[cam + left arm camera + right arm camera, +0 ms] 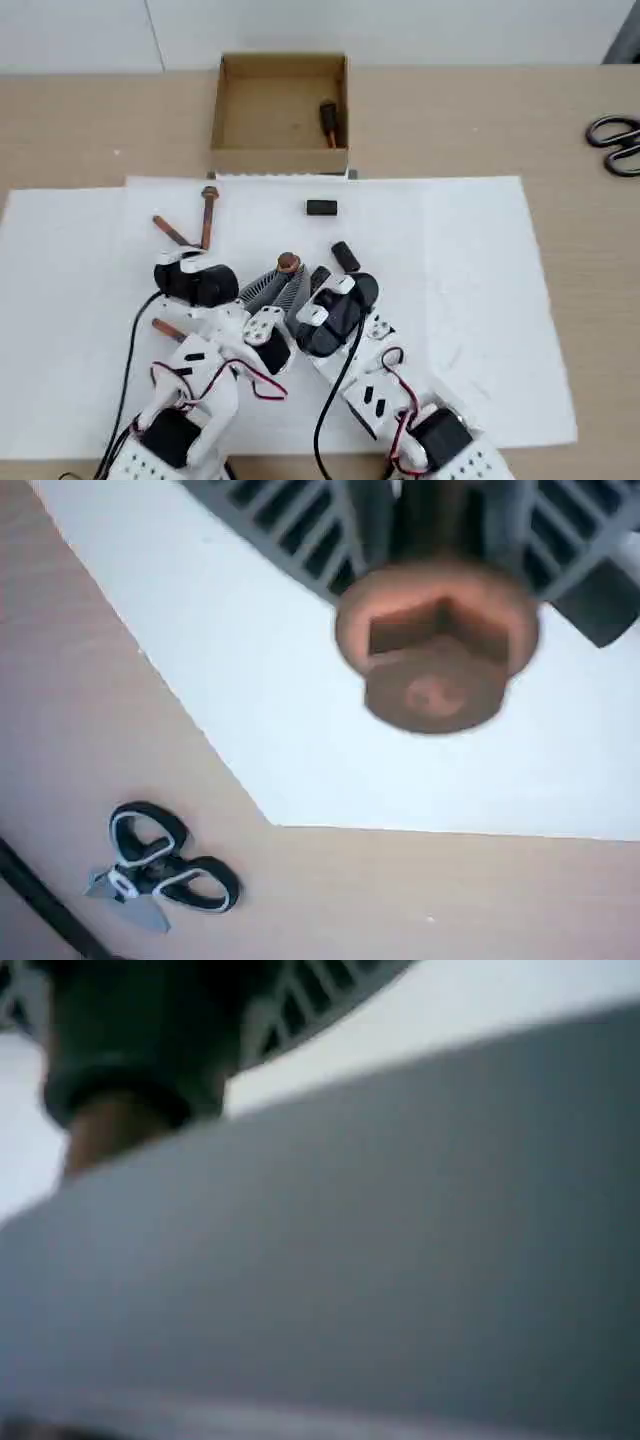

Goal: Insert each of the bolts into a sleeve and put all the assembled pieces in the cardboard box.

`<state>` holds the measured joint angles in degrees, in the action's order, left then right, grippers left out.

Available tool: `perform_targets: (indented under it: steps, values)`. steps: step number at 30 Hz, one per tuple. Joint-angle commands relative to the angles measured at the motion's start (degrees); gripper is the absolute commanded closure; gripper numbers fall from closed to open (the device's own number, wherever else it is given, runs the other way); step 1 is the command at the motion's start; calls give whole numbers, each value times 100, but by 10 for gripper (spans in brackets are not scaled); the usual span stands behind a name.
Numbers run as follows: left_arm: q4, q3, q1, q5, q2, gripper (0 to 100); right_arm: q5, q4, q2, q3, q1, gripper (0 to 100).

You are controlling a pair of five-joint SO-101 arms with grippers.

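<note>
Left part of the white sheet (80,300): two loose bolts, a straight-lying bolt (208,214) and a slanted bolt (171,230), with their near ends close together. A third bolt (166,328) pokes out from beside the left arm.

Centre: the left gripper (284,278) is clamped on the held bolt (288,263). Its ribbed fingers (270,510) sit either side of the shank, and the head sticks out past the tips. The right gripper (318,290) crowds in just beside it; I cannot tell whether it is open or closed. In the right wrist view a dark sleeve (120,1050) has a copper shank showing at its end, and a grey surface close to the lens blocks the rest.

Just right of centre: a tilted sleeve (345,256) lies on the sheet near the right gripper. A second sleeve (321,208) lies nearer the cardboard box (230,110). The box stands past the sheet's far edge, with one assembled piece (328,122) against its right wall.

Far right: scissors (615,145) on the bare table (500,120), well apart from everything.
</note>
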<state>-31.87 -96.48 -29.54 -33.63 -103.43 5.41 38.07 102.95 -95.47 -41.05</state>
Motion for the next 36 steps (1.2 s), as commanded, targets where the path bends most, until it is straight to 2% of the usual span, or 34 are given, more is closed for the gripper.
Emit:
perform_targets:
  steps: [1, 9, 14, 16, 21, 27, 36]
  values:
    - [-360, 31, -167, 149, -53, 994, 114, -127, 84, 149, -48, 995]
    - [-1169, 48, -316, 369, -62, 994, 114, -163, 84, 141, -40, 995]
    - [-1169, 66, -360, 396, -62, 991, 114, -163, 84, 132, -40, 995]
    - [-1178, 119, -352, 396, -62, 953, 114, -145, 84, 132, -40, 995]
    - [-1204, 391, -343, 396, -53, 789, 114, -127, 84, 114, -31, 995]
    - [-1292, 690, -325, 668, -53, 787, 114, -127, 75, 114, -22, 995]
    - [-1538, 1332, 387, 1327, -53, 787, 114, -127, 66, 114, -22, 995]
